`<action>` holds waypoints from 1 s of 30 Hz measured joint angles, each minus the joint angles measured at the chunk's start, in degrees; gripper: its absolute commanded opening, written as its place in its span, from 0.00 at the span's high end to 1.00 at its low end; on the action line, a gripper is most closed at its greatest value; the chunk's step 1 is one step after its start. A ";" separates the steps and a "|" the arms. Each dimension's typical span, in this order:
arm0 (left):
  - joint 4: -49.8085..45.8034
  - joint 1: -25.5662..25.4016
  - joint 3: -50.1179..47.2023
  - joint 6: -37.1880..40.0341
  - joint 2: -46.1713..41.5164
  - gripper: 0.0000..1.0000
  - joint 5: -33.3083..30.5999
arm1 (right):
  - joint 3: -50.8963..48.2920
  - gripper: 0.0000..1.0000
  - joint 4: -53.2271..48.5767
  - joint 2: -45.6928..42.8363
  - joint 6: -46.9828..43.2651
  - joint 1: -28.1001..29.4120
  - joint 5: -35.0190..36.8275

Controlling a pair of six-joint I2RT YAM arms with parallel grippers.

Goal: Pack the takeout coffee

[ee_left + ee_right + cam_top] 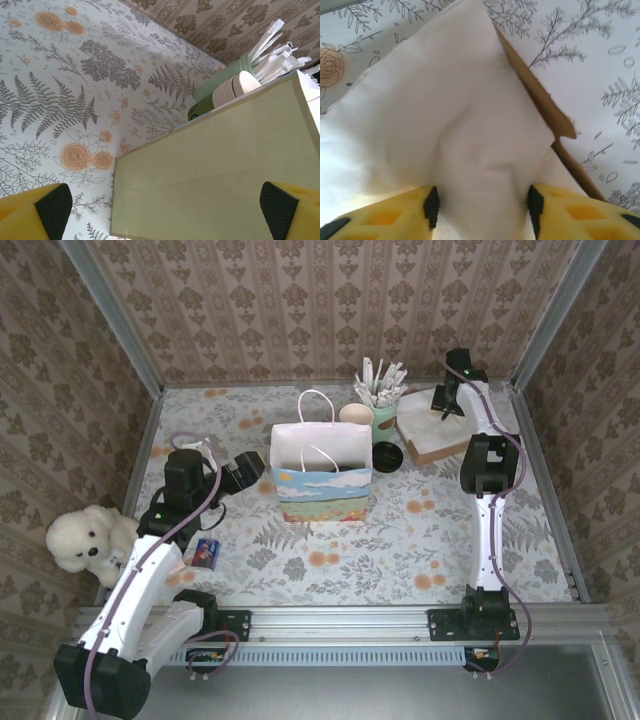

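Right claw (483, 207) pinches the napkin (460, 110) near the far wall (330, 310); left claw (165, 205) gapes beside bag (210, 165)

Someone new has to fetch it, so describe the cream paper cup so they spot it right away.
Start at the tall gift bag standing mid-table. Just behind its far right corner, the cream paper cup stands beside a green cup. Unlike that one, it is pale and holds no white sticks.

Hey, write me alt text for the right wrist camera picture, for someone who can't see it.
The right gripper pinches a puckered fold of a white napkin between its yellow fingers. A brown edge pokes out from under the napkin on the right, over a fern-printed tablecloth.
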 measured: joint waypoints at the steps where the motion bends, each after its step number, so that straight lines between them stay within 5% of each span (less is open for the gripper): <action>1: 0.04 0.00 0.00 0.00 0.02 0.00 0.00 | -0.02 0.63 0.02 0.00 -0.26 0.02 0.24; 8: 0.37 0.00 0.00 0.00 0.00 0.00 0.00 | -4.09 0.67 2.51 -2.67 -1.90 0.37 0.83; 16: 0.39 0.00 -0.02 0.00 0.00 0.00 0.00 | -7.34 0.91 4.59 -5.60 -4.52 1.44 1.55; 30: 0.39 0.00 -0.04 0.46 -1.70 0.00 0.00 | -16.92 0.99 9.46 -16.68 -6.08 1.81 4.04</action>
